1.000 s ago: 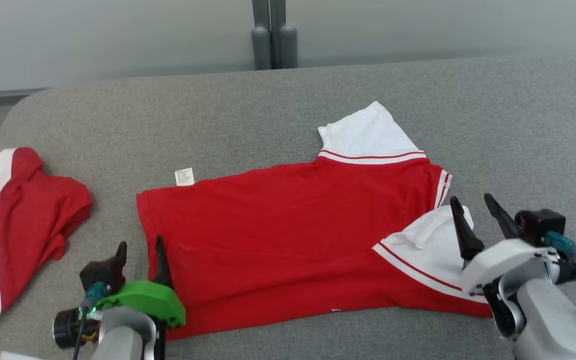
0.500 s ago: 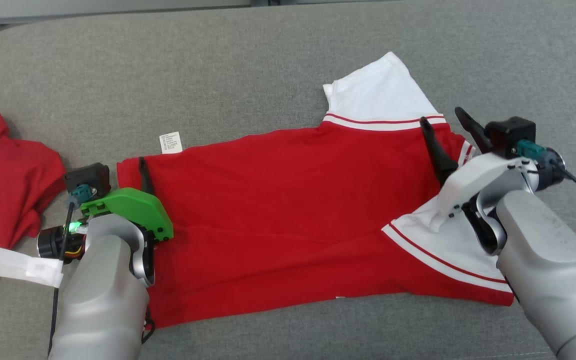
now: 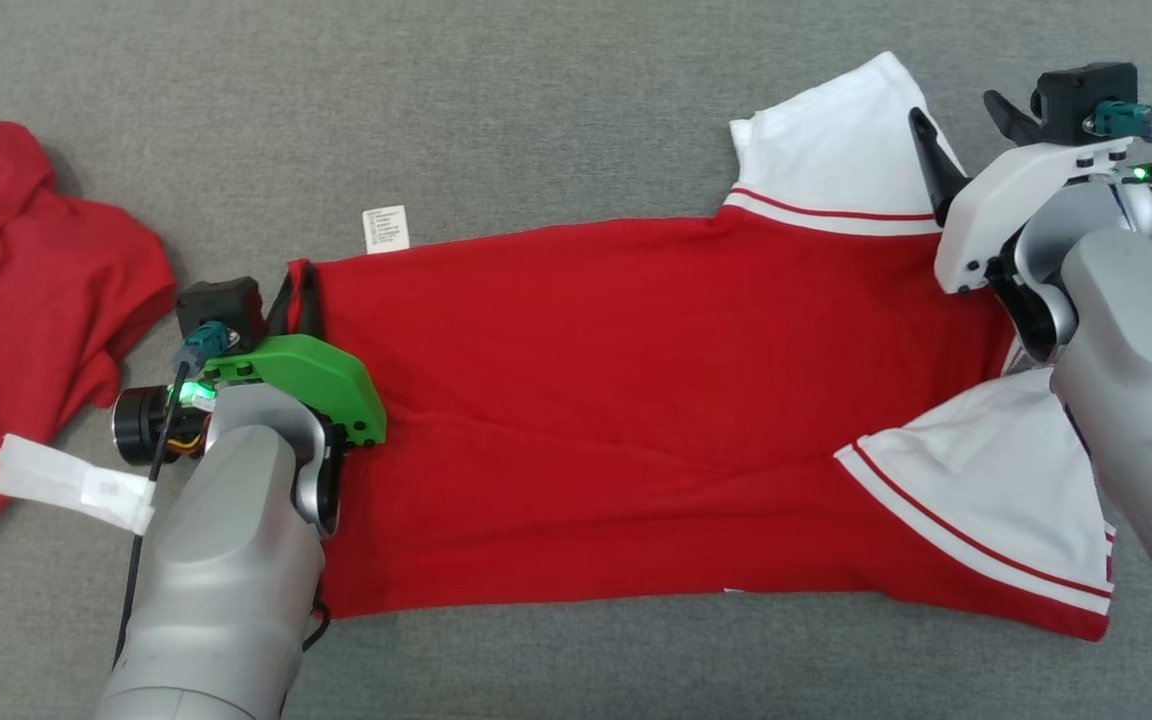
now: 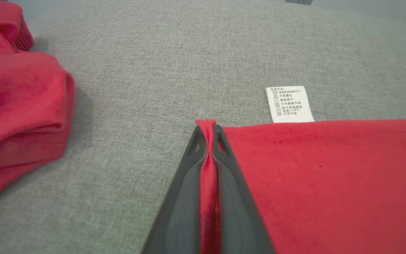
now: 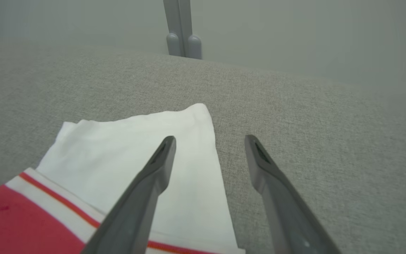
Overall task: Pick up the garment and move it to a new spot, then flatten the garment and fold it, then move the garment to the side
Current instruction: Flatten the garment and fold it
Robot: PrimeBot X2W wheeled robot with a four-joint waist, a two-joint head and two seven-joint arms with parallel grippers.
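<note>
A grey padded surface carries everything. Across its middle lies the red shirt, its body flat, with the hem toward the robot's left and the white sleeves toward its right. A second red garment with a white stripe sits bunched at the far left, apart from the shirt.

The left arm rises from the bottom of the head view, its forearm over the shirt's near left corner. Its green-cased left gripper reaches the far corner of the hem, fingers pressed together on a pinch of red cloth.

The right arm comes in from the right edge over the shoulder area. The right gripper has its fingers spread apart and holds nothing. One finger is above the far sleeve, the other above bare grey just past the sleeve's edge. Whether either touches down I cannot tell.

The near sleeve lies folded onto the body. A small white label lies on the grey by the pinched corner.
</note>
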